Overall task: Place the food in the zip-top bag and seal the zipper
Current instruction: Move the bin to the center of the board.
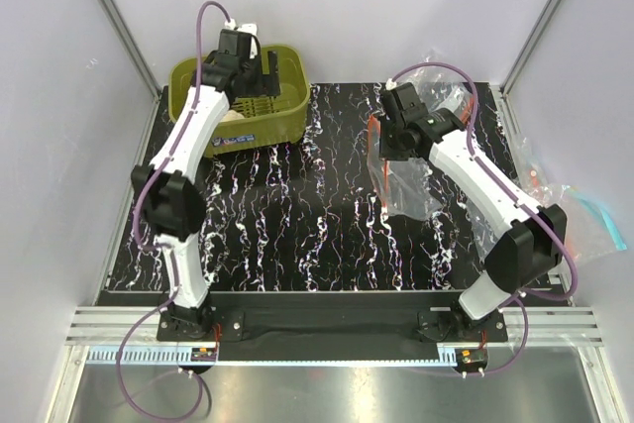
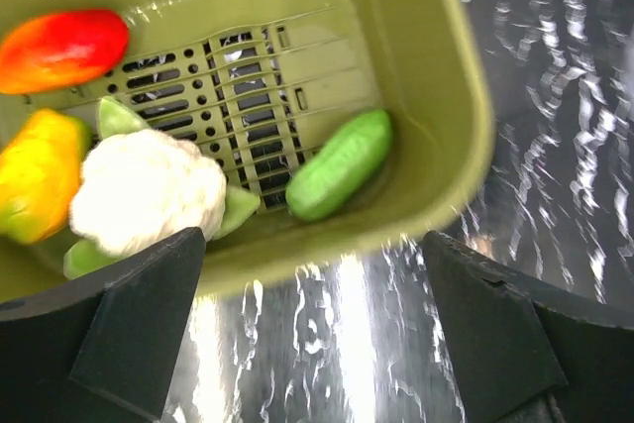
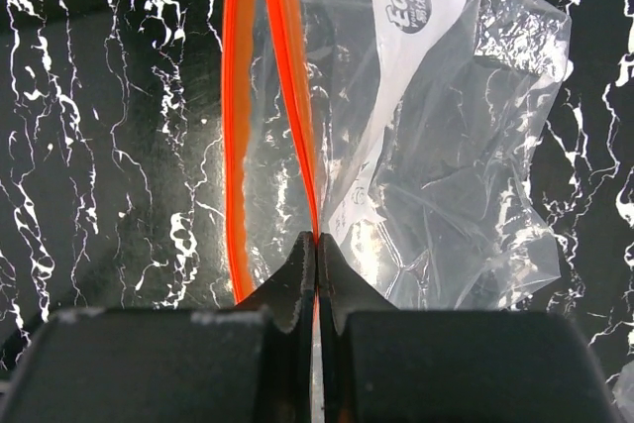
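Note:
The food lies in the olive-green basket [image 2: 436,76]: a red tomato [image 2: 61,49], an orange piece [image 2: 38,173], a white cauliflower [image 2: 144,190] on green leaves, and a green pod [image 2: 340,163]. My left gripper [image 2: 315,329] is open and empty, just outside the basket's near wall; in the top view it hangs over the basket [image 1: 243,64]. My right gripper [image 3: 317,245] is shut on one lip of the red zipper [image 3: 238,146] of the clear zip-top bag [image 3: 446,175]. The bag's mouth gapes open. The bag [image 1: 401,180] hangs from the gripper [image 1: 388,146] over the table.
The basket [image 1: 287,116] stands at the back left of the black marbled table. More clear plastic bags [image 1: 580,215], one with a light-blue strip, lie at the right edge beyond the table. White walls enclose the back and sides.

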### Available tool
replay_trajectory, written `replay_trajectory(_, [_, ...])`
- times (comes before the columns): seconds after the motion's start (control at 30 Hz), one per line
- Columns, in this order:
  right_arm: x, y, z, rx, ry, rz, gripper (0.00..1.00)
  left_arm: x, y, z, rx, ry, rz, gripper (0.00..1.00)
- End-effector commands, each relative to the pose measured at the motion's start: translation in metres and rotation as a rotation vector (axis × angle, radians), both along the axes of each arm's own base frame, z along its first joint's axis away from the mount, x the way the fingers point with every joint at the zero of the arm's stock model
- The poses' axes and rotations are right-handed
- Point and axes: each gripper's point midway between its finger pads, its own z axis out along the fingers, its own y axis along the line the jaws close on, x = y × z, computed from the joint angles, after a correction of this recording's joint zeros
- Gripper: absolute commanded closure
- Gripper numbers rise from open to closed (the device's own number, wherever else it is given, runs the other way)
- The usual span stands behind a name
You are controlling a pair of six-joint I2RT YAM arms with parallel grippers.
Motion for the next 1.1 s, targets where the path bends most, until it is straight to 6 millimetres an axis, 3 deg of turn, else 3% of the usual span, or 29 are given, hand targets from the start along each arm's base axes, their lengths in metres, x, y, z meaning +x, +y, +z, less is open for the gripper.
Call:
replay_trajectory(0.0, [0.001,-0.003,0.026,0.033,-0.071,0.057,1.0,0.02,0.006,-0.024,-0.067,0.082,0.04,0.04])
replay_trajectory(0.03, [0.0,-0.004,0.026,0.032,-0.075,0.056,1.0,0.025,0.006,-0.049,-0.064,0.141,0.044,0.06])
replay_trajectory(0.07, [0.0,-0.007,0.027,0.026,-0.079,0.049,1.0,0.025,0.005,-0.054,-0.078,0.166,0.052,0.09])
replay_trajectory(0.1, [-0.002,-0.009,0.025,0.024,-0.075,0.048,1.0,0.018,0.001,-0.072,-0.104,0.243,0.03,0.17])
replay_trajectory(0.13, [-0.002,-0.012,0.024,0.02,-0.078,0.044,1.0,0.012,0.0,-0.078,-0.123,0.279,0.027,0.23])
replay_trajectory(0.2, [-0.003,-0.018,0.023,0.015,-0.08,0.023,1.0,-0.007,-0.007,-0.102,-0.165,0.379,0.02,0.34])
replay_trajectory(0.23, [-0.003,-0.019,0.023,0.017,-0.08,0.02,1.0,-0.018,-0.008,-0.099,-0.184,0.385,0.014,0.44])
replay_trajectory(0.27, [-0.003,-0.02,0.022,0.022,-0.078,0.012,1.0,-0.039,-0.013,-0.12,-0.218,0.464,0.003,0.48])
replay_trajectory(0.3, [-0.003,-0.02,0.022,0.025,-0.08,0.012,1.0,-0.047,-0.017,-0.123,-0.237,0.467,-0.008,0.51])
replay_trajectory(0.33, [-0.003,-0.021,0.022,0.027,-0.08,0.008,1.0,-0.059,-0.018,-0.105,-0.257,0.438,-0.025,0.57])
replay_trajectory(0.37, [-0.003,-0.02,0.021,0.03,-0.078,0.009,1.0,-0.07,-0.02,-0.103,-0.266,0.445,-0.032,0.58])
replay_trajectory(0.4, [-0.002,-0.021,0.021,0.03,-0.076,0.006,1.0,-0.093,-0.023,-0.12,-0.257,0.502,-0.035,0.59])
replay_trajectory(0.43, [-0.002,-0.02,0.02,0.032,-0.075,0.009,1.0,-0.105,-0.025,-0.1,-0.269,0.467,-0.051,0.6])
replay_trajectory(0.5, [-0.001,-0.02,0.017,0.038,-0.069,0.009,1.0,-0.137,-0.033,-0.092,-0.273,0.469,-0.067,0.6])
replay_trajectory(0.63, [0.001,-0.016,0.01,0.049,-0.05,0.018,1.0,-0.161,-0.039,-0.073,-0.31,0.432,-0.048,0.54])
replay_trajectory(0.73, [0.003,-0.014,0.008,0.055,-0.044,0.026,1.0,-0.152,-0.031,-0.064,-0.274,0.382,-0.017,0.43])
replay_trajectory(0.77, [0.003,-0.012,0.008,0.06,-0.042,0.031,1.0,-0.144,-0.026,-0.059,-0.231,0.366,-0.014,0.33])
replay_trajectory(0.83, [0.003,-0.011,0.008,0.063,-0.041,0.038,1.0,-0.134,-0.02,-0.054,-0.175,0.35,-0.007,0.26])
replay_trajectory(0.87, [0.001,-0.011,0.007,0.061,-0.035,0.039,1.0,-0.124,-0.013,-0.04,-0.124,0.307,0.0,0.23])
replay_trajectory(0.9, [0.0,-0.012,0.008,0.061,-0.039,0.039,1.0,-0.117,-0.008,-0.046,-0.091,0.322,0.012,0.19])
replay_trajectory(0.97, [-0.002,-0.013,0.004,0.059,-0.031,0.039,1.0,-0.102,0.004,-0.04,-0.033,0.287,0.041,0.16])
replay_trajectory(1.07, [-0.006,-0.012,0.005,0.071,-0.03,0.041,1.0,-0.082,0.016,-0.056,-0.019,0.285,0.055,0.07])
